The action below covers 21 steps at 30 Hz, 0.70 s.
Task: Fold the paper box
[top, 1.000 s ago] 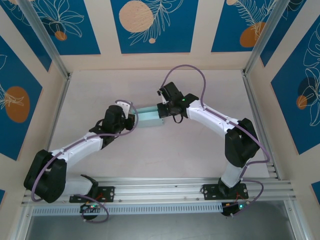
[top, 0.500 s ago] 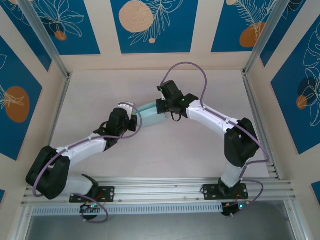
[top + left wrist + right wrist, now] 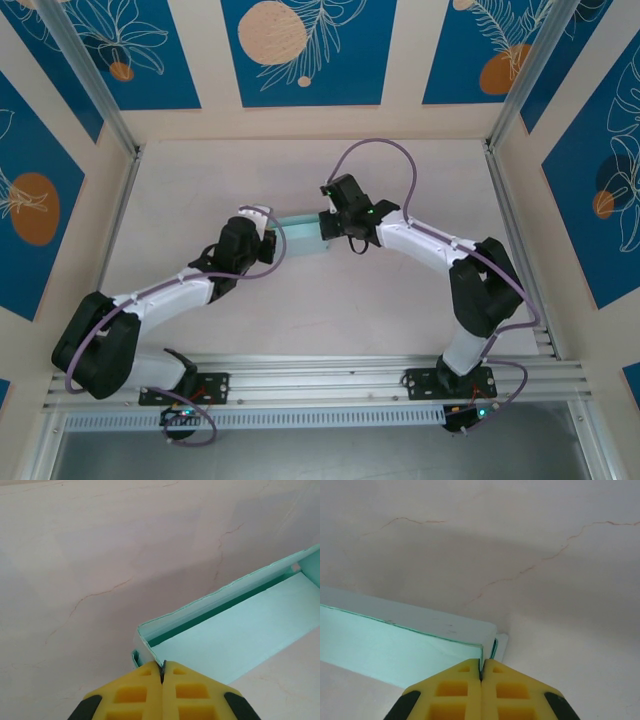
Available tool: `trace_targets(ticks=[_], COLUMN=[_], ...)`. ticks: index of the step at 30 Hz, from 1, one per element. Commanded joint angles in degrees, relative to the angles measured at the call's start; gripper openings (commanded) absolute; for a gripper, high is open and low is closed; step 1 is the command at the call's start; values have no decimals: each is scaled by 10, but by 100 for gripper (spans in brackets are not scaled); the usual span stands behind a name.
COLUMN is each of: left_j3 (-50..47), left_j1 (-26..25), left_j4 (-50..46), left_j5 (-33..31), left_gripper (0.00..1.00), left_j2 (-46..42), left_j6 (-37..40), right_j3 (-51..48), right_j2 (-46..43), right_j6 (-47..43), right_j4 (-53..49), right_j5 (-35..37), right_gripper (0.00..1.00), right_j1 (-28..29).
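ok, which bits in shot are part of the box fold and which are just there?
Job:
- pale light-blue card paper box
- left gripper, pinching one end
- right gripper, pinching the other end

Just there:
- pale veined tabletop
- aluminium base rail
- blue floral wall panels

Table [image 3: 300, 310] is seen from overhead at the near edge, facing down; paper box [image 3: 302, 236] is shared, framed close-up from both wrists.
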Motion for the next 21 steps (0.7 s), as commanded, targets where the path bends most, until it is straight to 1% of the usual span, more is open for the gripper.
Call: trace_targets(ticks=[1, 8, 21], left_j3=[-1, -7, -39], left_j1=[-18, -18, -18], left_j4=[25, 20, 32], left_j5=[38, 38, 34], left_gripper=[0, 0, 0], left_j2=[-3, -4, -6], left_j6=[5, 3, -22], right_j3=[-18, -44, -105], right_j2=[-15, -12, -24], right_j6=[-7, -7, -24], right_j4=[27, 59, 104], right_j5=[-59, -61, -30], right_gripper=[0, 0, 0], right_j1=[8, 10, 24])
